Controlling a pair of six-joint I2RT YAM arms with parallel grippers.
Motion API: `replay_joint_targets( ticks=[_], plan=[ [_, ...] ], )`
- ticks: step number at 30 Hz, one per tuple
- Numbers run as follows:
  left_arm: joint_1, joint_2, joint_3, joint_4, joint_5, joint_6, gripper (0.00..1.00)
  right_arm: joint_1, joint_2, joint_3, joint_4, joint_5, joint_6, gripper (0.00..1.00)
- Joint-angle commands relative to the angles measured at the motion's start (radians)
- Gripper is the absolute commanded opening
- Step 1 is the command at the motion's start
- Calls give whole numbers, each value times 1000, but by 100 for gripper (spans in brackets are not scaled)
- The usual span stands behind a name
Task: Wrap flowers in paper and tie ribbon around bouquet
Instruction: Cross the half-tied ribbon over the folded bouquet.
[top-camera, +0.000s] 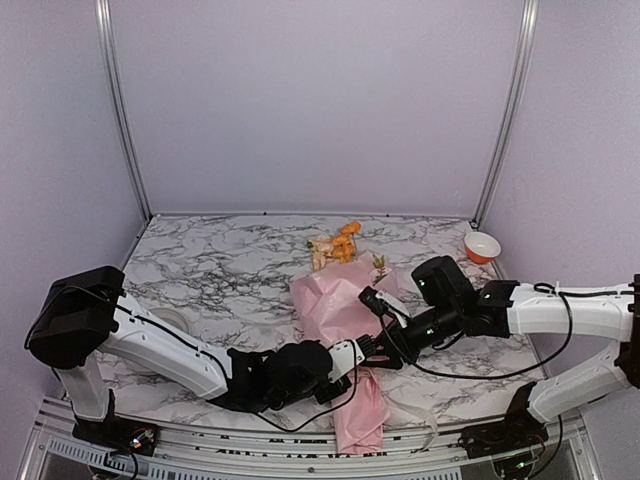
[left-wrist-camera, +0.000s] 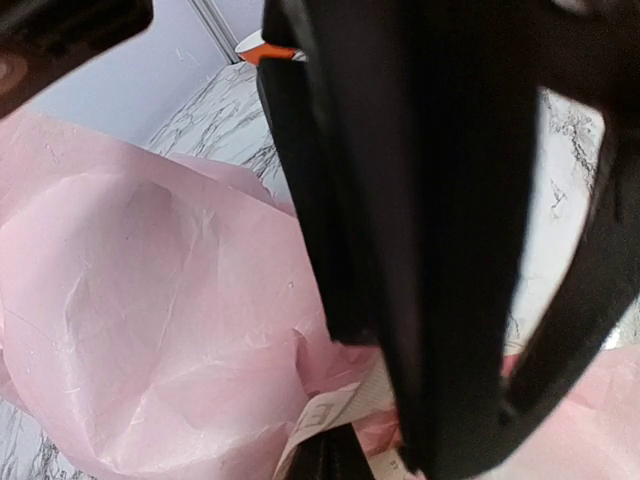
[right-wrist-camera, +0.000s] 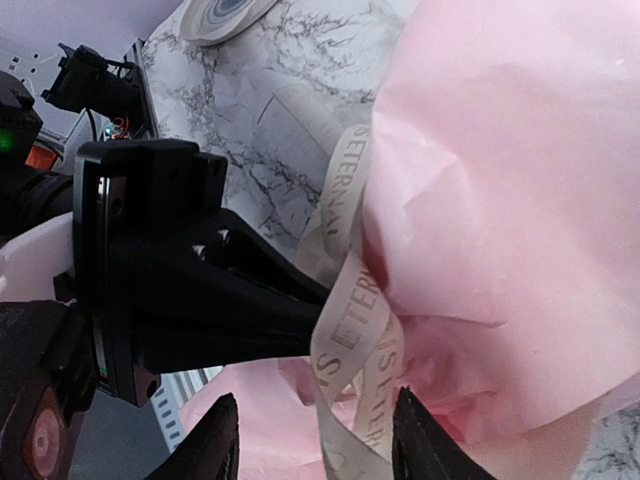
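Observation:
The bouquet lies mid-table as a cone of pink paper (top-camera: 335, 305), with the orange and yellow flowers (top-camera: 340, 245) poking out at its far end. A cream ribbon (right-wrist-camera: 350, 320) with printed letters loops round the paper's narrow part. My left gripper (top-camera: 348, 359) is shut on the ribbon (left-wrist-camera: 335, 412) right against the paper (left-wrist-camera: 150, 300). In the right wrist view its black tip (right-wrist-camera: 300, 300) meets the ribbon. My right gripper (right-wrist-camera: 318, 445) is open, and two ribbon strands hang between its fingers. In the top view it (top-camera: 383, 338) sits beside the left one.
A small red-and-white bowl (top-camera: 482, 246) stands at the back right. A round grey ringed disc (top-camera: 165, 322) lies left, beside the left arm. The right arm's black body (left-wrist-camera: 450, 200) fills most of the left wrist view. The table's front rail (top-camera: 250, 440) runs close below the bouquet.

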Motion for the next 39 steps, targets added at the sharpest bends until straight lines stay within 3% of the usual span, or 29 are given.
replay_joint_targets(
  ticks=[1, 6, 11, 15, 21, 28, 33, 39],
  plan=[
    [13, 8, -14, 48, 11, -35, 0, -48, -43, 77, -73, 94, -40, 52],
    [16, 20, -12, 57, 23, -38, 0, -52, -19, 98, -71, 124, -40, 50],
    [16, 21, -15, 64, 34, -49, 0, -49, 100, 150, -92, 153, -54, 15],
    [19, 16, -27, 72, 31, -54, 0, -39, 140, 149, -109, 123, -87, 6],
    [25, 19, -34, 83, 38, -62, 0, -28, 150, 99, -92, 17, -104, 8],
    [33, 13, -46, 87, 53, -82, 0, -11, 148, 70, -21, -56, -103, 18],
    [35, 13, -48, 92, 68, -96, 0, -10, 177, 64, 29, 5, -78, 31],
    [38, 10, -55, 95, 71, -102, 0, 31, 179, 77, 6, 149, -92, 31]
  ],
)
